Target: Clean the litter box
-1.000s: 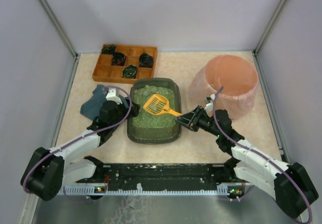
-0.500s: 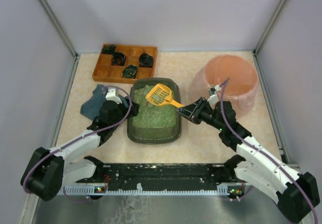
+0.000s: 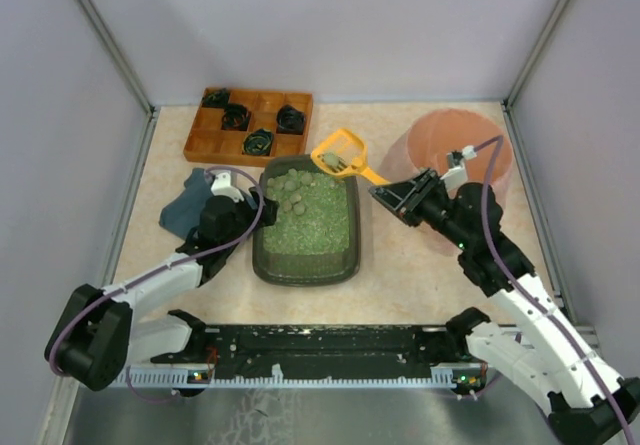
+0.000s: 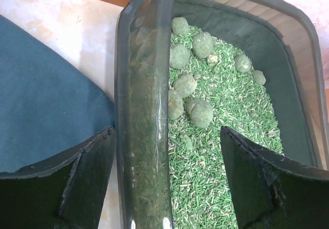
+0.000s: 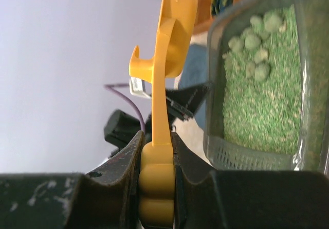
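The litter box (image 3: 258, 255) is a dark tray of green litter at table centre, with round clumps (image 3: 290, 185) gathered at its far end. My left gripper (image 3: 258, 210) is open and straddles the box's left wall (image 4: 146, 110), one finger outside and one over the litter, neither touching it; clumps (image 4: 201, 113) lie just ahead. My right gripper (image 3: 395, 193) is shut on the handle of a yellow scoop (image 3: 338, 153). The scoop hangs in the air beyond the box's far right corner with a greenish clump in it. The right wrist view shows the handle (image 5: 164, 85) pinched between the jaws.
A tall pink bag-lined bin (image 3: 470, 145) stands at the right, behind the right arm. An orange-brown wooden compartment tray (image 3: 205, 145) with dark objects sits at the back left. A blue cloth (image 3: 185, 210) lies left of the box, under the left gripper.
The right arm has lifted the scoop out of the litter and carried it back and to the right, past the box's far corner toward the bin. The left gripper stayed on the wall.
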Controlling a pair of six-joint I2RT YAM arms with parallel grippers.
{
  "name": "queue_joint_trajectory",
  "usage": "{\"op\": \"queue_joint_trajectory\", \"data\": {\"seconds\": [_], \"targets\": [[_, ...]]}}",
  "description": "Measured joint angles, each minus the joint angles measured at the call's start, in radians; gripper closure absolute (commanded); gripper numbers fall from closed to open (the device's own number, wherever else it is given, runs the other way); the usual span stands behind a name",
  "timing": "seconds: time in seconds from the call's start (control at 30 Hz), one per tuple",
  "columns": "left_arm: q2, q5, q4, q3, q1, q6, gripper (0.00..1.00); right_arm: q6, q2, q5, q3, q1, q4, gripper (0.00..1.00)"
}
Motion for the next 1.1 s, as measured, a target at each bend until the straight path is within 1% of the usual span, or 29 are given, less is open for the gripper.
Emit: {"op": "queue_joint_trajectory", "data": {"seconds": [0.2,0.47,0.6,0.67,0.77,0.87,1.1], "targets": [[-0.011,0.001,0.006,0.0,0.0,0.001,0.13,-0.035,-0.07,0.144,0.159,-0.031,-0.161,1.0],[-0.01,0.002,0.006,0.0,0.0,0.001,0.13,-0.109,-0.195,0.463,0.296,-0.033,-0.391,1.0],[-0.005,0.008,0.006,0.0,0.0,0.001,0.13,-0.187,-0.232,0.631,0.342,-0.035,-0.502,1.0],[-0.001,0.012,0.006,0.0,0.0,0.001,0.13,-0.241,-0.228,0.689,0.362,-0.036,-0.55,1.0],[0.0,0.014,0.006,0.0,0.0,0.001,0.13,-0.339,-0.198,0.734,0.4,-0.036,-0.623,1.0],[0.0,0.016,0.006,0.0,0.0,0.001,0.13,-0.457,-0.132,0.739,0.455,-0.036,-0.68,1.0],[0.0,0.02,0.006,0.0,0.0,0.001,0.13,-0.753,-0.011,0.713,0.507,-0.036,-0.718,1.0]]}}
